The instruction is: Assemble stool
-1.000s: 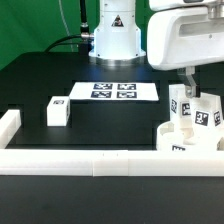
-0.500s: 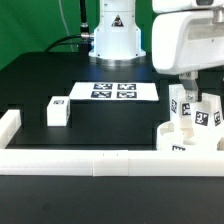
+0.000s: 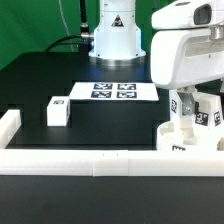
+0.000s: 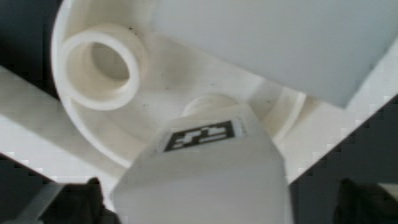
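One loose leg [image 3: 57,111] lies alone on the dark surface [image 3: 40,85], at eight o'clock from the marker board [image 3: 115,90] and well apart from it. At four o'clock from that board the round white seat [image 3: 186,138] rests flat, just beside the long front rail [image 3: 90,163] and near the exterior view's right edge.

Two tagged legs stand upright on the seat. The first leg [image 3: 180,112] is toward the disc's nine o'clock and the second leg [image 3: 211,117] toward its three o'clock.

The arm's bulky white wrist [image 3: 185,50] hangs directly above them and partly hides the jaws in the exterior view.

The wrist camera looks closely at the seat [image 4: 178,95], showing one open round socket [image 4: 98,65]. A leg [image 4: 205,175] fills the foreground, with its square tag [image 4: 201,134] facing the lens and its far end meeting the seat. Dark blurred shapes sit on either side of that leg. The jaws are open, not gripping it.
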`<state>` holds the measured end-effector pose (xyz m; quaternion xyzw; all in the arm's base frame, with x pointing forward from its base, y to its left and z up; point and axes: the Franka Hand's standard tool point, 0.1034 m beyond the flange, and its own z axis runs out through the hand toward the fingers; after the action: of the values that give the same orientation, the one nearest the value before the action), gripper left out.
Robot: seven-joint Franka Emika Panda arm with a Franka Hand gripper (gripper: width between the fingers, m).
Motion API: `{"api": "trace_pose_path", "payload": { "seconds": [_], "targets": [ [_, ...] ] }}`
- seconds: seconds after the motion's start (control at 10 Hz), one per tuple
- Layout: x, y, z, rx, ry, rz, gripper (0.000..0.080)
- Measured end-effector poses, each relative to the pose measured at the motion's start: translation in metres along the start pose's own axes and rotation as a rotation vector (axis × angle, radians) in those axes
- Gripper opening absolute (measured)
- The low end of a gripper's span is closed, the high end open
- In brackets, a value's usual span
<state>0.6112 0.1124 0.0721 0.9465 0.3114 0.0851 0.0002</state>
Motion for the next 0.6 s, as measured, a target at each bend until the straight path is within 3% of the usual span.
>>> {"api": "trace_pose_path", "payload": {
  "seconds": [0.1,0.2,0.3,0.6],
  "targets": [
    [0.0003,-0.0005,0.0000,0.000,0.000,0.007,0.0619],
    [0.0003,-0.0004,-0.0001,0.000,0.000,0.008,0.0446],
    [0.0002,-0.0002,0.0000,0.000,0.000,0.010,0.0335],
    [-0.0001,0.0003,0.0000,0.000,0.000,0.080,0.0335]
  ]
}}
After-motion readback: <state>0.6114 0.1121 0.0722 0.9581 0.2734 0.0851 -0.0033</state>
